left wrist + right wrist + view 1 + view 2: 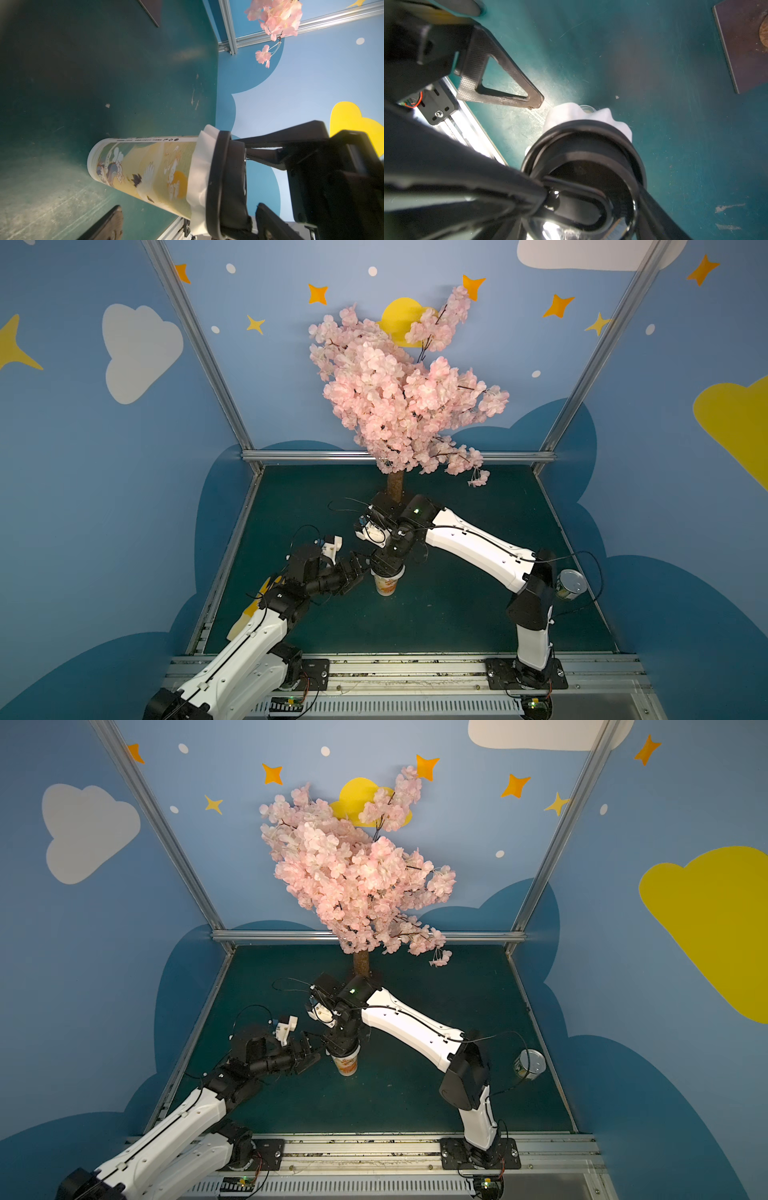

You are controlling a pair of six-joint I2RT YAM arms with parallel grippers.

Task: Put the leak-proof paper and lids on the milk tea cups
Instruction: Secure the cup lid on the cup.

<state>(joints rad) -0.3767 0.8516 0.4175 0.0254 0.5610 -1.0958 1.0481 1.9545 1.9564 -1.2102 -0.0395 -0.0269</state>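
Found the milk tea cup [385, 584] upright near the middle of the desk [457, 605], with the leak-proof paper [200, 166] already draped over its mouth, edge crumpled down round the rim like a skirt. Noted a black plastic lid [220, 182] seated on top of the paper, pinning it against the rim; judged that to be the cause of the crimping.

Saw the right fingers [387, 567] reaching straight down onto the lid, spread wide across its raised top and seemingly clamped on it. Took that hold as a way to press the lid home and trap the paper beneath.

Saw the left fingers [357, 575] level with the cup's upper wall, just to its left, parted wide and gripping nothing. Saw the cup between their tips in the left wrist view, untouched. Judged that placing as a guard against tipping while the lid was pushed from above.

Counted one cup, one paper disc, one black lid and two arms. Counted also one silvery tin can [571, 584] well apart at the right, and one pink blossom tree [399, 398] at the far middle.
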